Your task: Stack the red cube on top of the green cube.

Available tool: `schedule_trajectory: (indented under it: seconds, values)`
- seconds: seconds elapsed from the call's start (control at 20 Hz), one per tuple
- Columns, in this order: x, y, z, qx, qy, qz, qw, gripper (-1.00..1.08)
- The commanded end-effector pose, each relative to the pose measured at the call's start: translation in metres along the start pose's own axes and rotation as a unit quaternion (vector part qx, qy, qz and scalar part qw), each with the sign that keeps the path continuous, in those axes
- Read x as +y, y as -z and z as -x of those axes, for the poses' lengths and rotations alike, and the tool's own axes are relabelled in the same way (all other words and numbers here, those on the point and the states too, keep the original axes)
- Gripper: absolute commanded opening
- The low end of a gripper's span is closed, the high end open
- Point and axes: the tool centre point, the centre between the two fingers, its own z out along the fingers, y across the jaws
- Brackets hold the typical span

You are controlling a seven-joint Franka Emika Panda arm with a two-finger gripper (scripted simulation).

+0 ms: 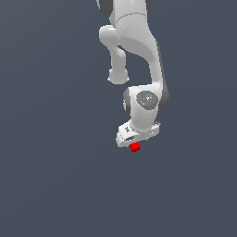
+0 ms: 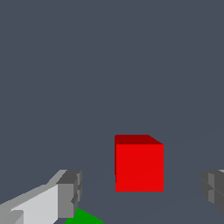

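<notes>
Fingers of the gripper (image 2: 140, 192) stood wide apart in the wrist view, one pale grey finger (image 2: 65, 194) with a dark pad and the other finger (image 2: 214, 188) showing only as a dark block at the frame's edge. Between them sat the red cube (image 2: 139, 164), about midway and touching neither, with open grey surface on both sides of it. A small wedge of the green cube (image 2: 83, 218) showed at the frame's edge, just beside the pale finger and mostly cut off, so how it lay could not be told. In the exterior view the white Panda arm (image 1: 139, 55) came down from the top centre of the frame and bent toward the middle, ending in its hand a little below and right of centre. The gripper (image 1: 135, 141) there pointed downward, its fingers too small to make out. The red cube (image 1: 134, 147) appeared just under the hand, slightly right of the frame's centre and in its lower half. The green cube could not be seen in that view. Everything lay against a plain dark blue-grey floor (image 1: 51, 185) without markings.
</notes>
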Motion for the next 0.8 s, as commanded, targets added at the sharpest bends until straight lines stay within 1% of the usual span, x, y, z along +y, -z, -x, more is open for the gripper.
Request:
schedule_trajectory:
  seconds: [0.0,0.35,0.75]
  values:
    - [0.002,0.002,0.000,0.001,-0.003,0.001,1.0000,1.00]
    - [0.002,-0.004,0.001,0.000,-0.003,0.000,1.0000,1.00]
    - [0.003,-0.042,0.002,0.001,-0.005,0.001,1.0000,1.00]
